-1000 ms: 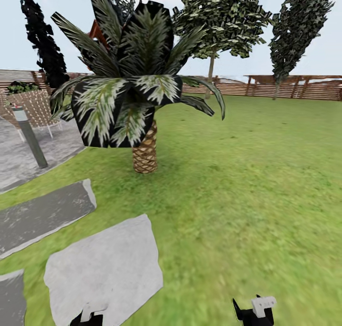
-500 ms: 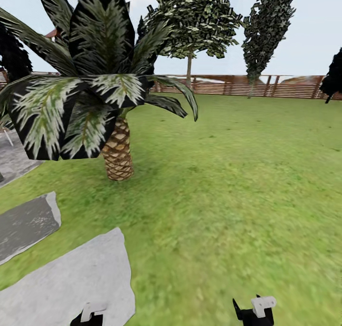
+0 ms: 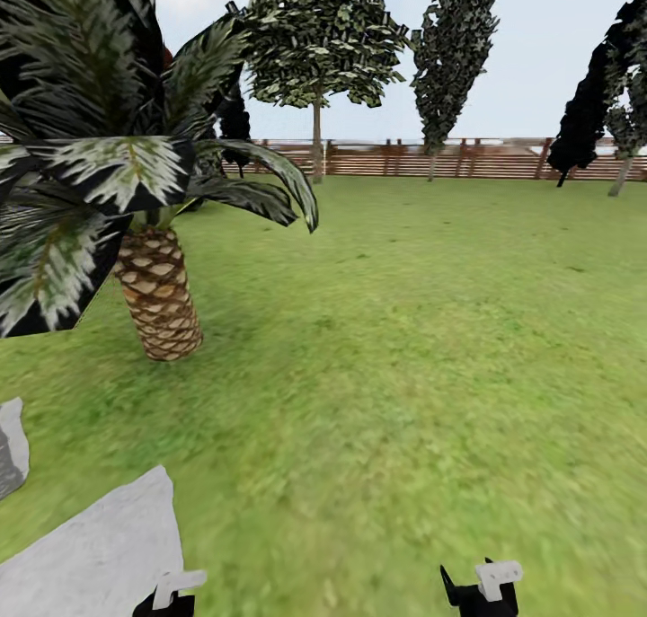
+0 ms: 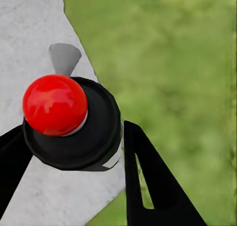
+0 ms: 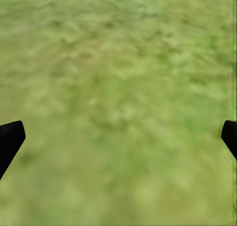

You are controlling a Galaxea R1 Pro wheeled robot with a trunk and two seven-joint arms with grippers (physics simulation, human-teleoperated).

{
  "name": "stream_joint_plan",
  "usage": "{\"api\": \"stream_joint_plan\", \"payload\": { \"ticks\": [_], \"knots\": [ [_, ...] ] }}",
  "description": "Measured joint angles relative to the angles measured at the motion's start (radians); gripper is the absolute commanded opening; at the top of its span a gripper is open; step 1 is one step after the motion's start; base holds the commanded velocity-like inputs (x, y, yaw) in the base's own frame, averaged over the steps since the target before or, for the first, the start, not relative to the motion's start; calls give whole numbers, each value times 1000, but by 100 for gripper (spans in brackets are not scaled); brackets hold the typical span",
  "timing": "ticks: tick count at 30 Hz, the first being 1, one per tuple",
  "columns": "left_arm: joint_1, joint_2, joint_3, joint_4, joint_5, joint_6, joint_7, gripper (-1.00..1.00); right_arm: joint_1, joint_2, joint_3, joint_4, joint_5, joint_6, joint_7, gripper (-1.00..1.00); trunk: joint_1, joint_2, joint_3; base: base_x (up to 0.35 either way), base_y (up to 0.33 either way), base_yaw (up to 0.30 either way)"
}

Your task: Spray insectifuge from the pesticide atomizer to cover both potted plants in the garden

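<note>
Head view looks over a wide green lawn (image 3: 422,348) that runs back to a brown slatted wooden fence (image 3: 467,159), with a leafy tree (image 3: 316,38) and a narrow dark tree (image 3: 449,42) standing before it and more dark foliage at the far right edge. Close on my left rises a palm (image 3: 157,294) with a scaly tan trunk and broad dark fronds streaked in white. A pale grey stepping stone (image 3: 99,554) lies in the grass at the lower left, just ahead of my left gripper (image 3: 166,599); the corner of a second stone shows at the left edge. My right gripper (image 3: 481,590) hangs over bare grass, and in the right wrist view its two dark fingertips (image 5: 10,139) stand far apart at the frame's sides with nothing between them. In the left wrist view my fingers (image 4: 148,181) are closed against the pesticide atomizer (image 4: 74,122), seen from above as a round dark body with a glossy red knob on top, held over the stone's edge where it meets the grass.
</note>
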Motion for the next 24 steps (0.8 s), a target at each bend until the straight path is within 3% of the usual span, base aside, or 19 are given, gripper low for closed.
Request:
{"api": "stream_joint_plan", "payload": {
  "ticks": [24],
  "knots": [
    [0,0,1,0,0,0,0,-100,0,0,0,0,0,0,0,100,0,0,0,281,-215,-194]
  ]
}}
